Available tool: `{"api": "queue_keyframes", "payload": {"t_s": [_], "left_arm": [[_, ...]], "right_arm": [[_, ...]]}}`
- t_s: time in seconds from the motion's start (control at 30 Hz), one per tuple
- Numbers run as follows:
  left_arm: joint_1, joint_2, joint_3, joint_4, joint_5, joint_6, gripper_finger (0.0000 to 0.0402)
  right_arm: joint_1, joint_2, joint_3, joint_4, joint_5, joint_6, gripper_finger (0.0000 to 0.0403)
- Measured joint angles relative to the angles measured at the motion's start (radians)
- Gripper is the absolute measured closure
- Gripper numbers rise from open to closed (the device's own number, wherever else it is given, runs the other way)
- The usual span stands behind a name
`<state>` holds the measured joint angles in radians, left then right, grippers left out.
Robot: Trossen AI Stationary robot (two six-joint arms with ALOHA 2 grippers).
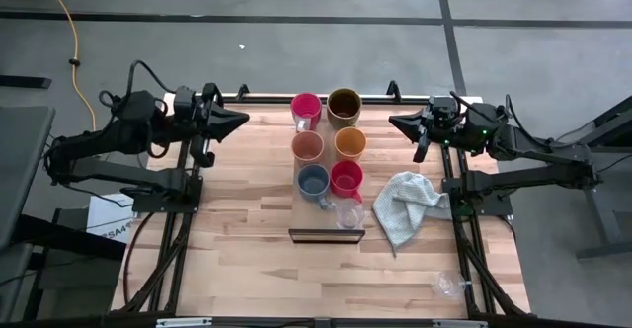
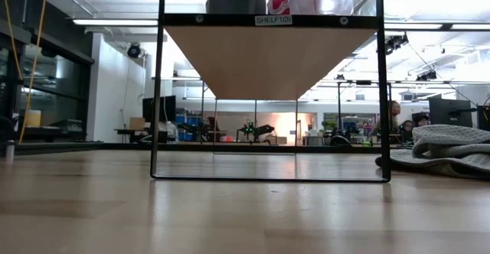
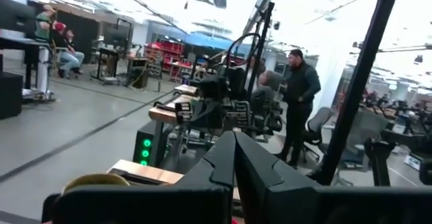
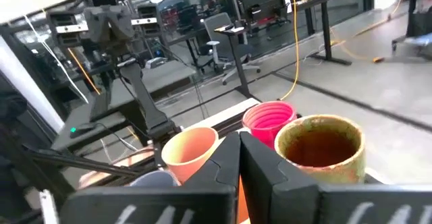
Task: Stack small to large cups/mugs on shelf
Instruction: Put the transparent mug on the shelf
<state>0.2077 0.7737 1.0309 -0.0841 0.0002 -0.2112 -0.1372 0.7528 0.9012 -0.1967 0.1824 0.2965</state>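
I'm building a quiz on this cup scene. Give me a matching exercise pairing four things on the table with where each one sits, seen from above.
Things:
1. olive-brown mug
2. blue cup
3. grey cloth
4. lone glass cup

Places:
A. near the table's front right corner
B. back row of the cluster, right of a red mug
C. right of the cluster, below the right arm
D. third row of the cluster, left of a red mug

Pairs: 1-B, 2-D, 3-C, 4-A

Red mugs (image 1: 307, 106), blue cup (image 1: 313, 180), pale grey cloth (image 1: 406, 205)
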Motion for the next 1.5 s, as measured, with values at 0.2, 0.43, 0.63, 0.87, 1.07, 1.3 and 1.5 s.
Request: {"api": "queue_keyframes", "payload": {"t_s": [0.2, 0.43, 0.63, 0.87, 1.07, 1.3, 1.5], "left_arm": [[0.016, -0.002, 0.000, -0.002, 0.001, -0.002, 0.0401], [0.016, -0.003, 0.000, -0.023, -0.001, -0.003, 0.0401], [0.015, -0.002, 0.000, -0.052, -0.018, -0.003, 0.0401], [0.015, -0.002, 0.000, -0.053, -0.019, -0.003, 0.0401], [0.015, -0.002, 0.000, -0.053, -0.019, -0.003, 0.0402], [0.015, -0.002, 0.000, -0.052, -0.019, -0.003, 0.0402], [0.015, -0.002, 0.000, -0.049, -0.019, -0.003, 0.0402]], "right_arm": [[0.000, 0.001, 0.021, -0.073, -0.142, 0.131, 0.0401], [0.056, 0.092, 0.198, -0.848, -0.346, 0.484, 0.0355], [0.278, 0.177, 0.058, -0.992, -0.526, 0.697, 0.0261], [0.591, 0.257, -0.100, -0.814, -0.700, 0.796, 0.0205], [0.808, 0.307, -0.124, -0.687, -0.600, 0.915, 0.0203], [1.005, 0.383, -0.150, -0.666, -0.504, 0.911, 0.0203], [1.097, 0.444, -0.150, -0.605, -0.503, 0.944, 0.0203]]}}
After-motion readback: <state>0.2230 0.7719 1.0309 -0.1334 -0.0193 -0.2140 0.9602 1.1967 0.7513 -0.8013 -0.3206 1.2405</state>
